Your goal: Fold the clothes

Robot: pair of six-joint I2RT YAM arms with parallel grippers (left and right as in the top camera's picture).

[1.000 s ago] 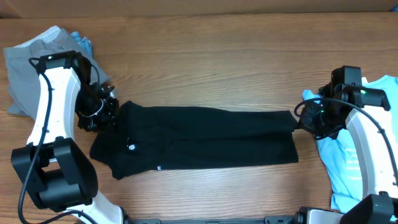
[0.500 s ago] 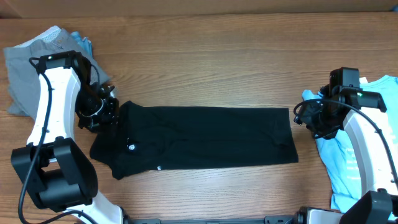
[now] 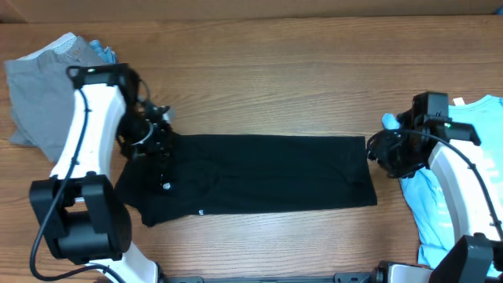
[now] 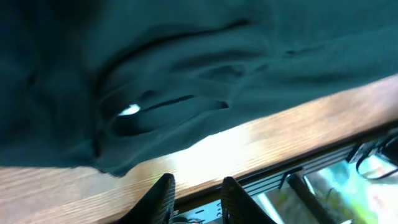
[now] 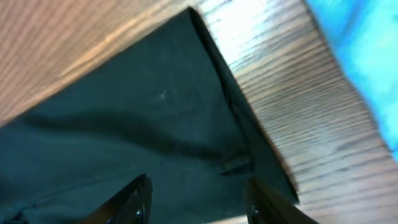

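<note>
The black fabric garment (image 3: 259, 177) lies spread flat mid-table. Its right edge is just beside a light blue cloth (image 3: 432, 224), and bare wooden table (image 3: 259, 71) stretches beyond its far edge. The left gripper (image 3: 161, 135) is over the garment's far-left corner, near a grey cloth pile (image 3: 39, 94), with its fingers apart and empty. The right gripper (image 3: 377, 153) is at the right edge, also spread and empty.

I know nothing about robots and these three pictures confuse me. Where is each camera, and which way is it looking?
Overhead: above the table, facing straight down on the garment, grey clothes and blue cloth; both arms show.
Left wrist: on the left arm, low over the garment's edge and table rim; left fingers show at the bottom.
Right wrist: on the right arm, facing down at the garment's corner; right fingers show at the bottom.
Shared: all see the garment; overhead and right wrist both see the blue cloth.
</note>
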